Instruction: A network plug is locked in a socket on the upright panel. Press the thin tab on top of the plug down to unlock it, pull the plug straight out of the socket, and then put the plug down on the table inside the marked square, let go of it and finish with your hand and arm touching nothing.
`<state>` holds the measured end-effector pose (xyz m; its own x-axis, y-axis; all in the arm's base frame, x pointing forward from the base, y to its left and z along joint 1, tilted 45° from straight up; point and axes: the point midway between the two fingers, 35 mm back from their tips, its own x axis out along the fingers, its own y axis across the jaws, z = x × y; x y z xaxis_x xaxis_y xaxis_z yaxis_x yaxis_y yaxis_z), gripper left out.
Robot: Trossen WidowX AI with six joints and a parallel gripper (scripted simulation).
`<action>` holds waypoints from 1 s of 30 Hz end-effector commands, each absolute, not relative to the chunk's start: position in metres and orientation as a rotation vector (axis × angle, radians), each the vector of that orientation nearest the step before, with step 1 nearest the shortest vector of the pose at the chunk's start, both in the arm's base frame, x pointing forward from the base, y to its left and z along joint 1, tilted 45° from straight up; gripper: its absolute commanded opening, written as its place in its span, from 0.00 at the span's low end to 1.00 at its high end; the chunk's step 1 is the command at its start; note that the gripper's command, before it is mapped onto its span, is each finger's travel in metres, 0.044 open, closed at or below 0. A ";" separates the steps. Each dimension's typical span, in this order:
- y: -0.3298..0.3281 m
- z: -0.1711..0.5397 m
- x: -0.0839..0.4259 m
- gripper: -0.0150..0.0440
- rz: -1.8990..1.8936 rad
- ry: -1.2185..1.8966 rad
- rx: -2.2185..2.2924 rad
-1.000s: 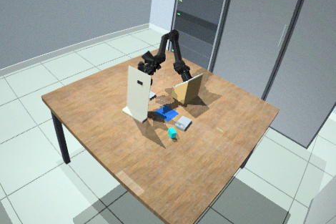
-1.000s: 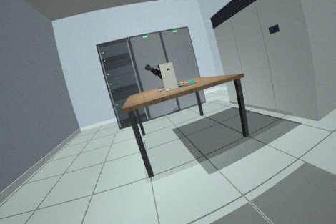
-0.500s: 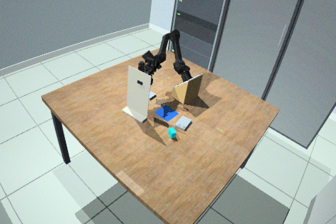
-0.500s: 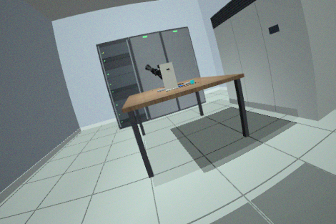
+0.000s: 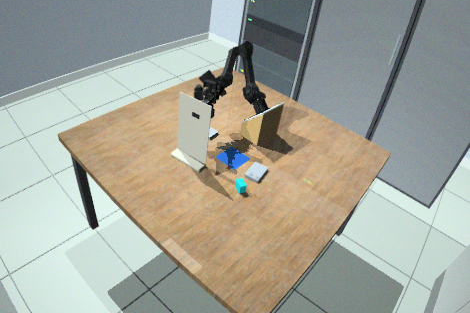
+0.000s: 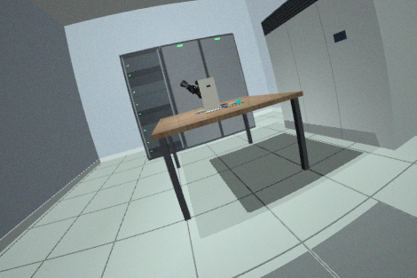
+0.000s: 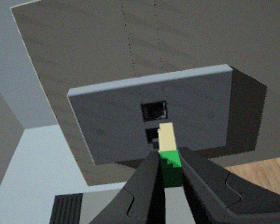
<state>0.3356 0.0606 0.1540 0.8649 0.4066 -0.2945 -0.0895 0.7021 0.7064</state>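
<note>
Fingers clenched on the network plug, just clear of the socket; extraction apparently under way, carry to blue marked square next.

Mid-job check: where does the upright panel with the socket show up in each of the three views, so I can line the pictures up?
Top: upright panel stands left of centre on the table, socket side turned away.
Exterior: small pale slab near the table's middle.
Wrist: fills the frame; grey socket plate at centre, plug in the fingers.
Shared landmark: the black gripper beside the panel.
</note>
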 end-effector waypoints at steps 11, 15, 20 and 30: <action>0.059 0.155 0.329 0.25 0.290 0.459 0.741; 0.058 0.155 0.327 0.25 0.290 0.459 0.741; 0.057 0.156 0.326 0.25 0.290 0.459 0.741; 0.056 0.157 0.322 0.25 0.290 0.459 0.741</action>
<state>0.3241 0.0558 0.1571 0.8646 0.4064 -0.2956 -0.0888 0.7024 0.7062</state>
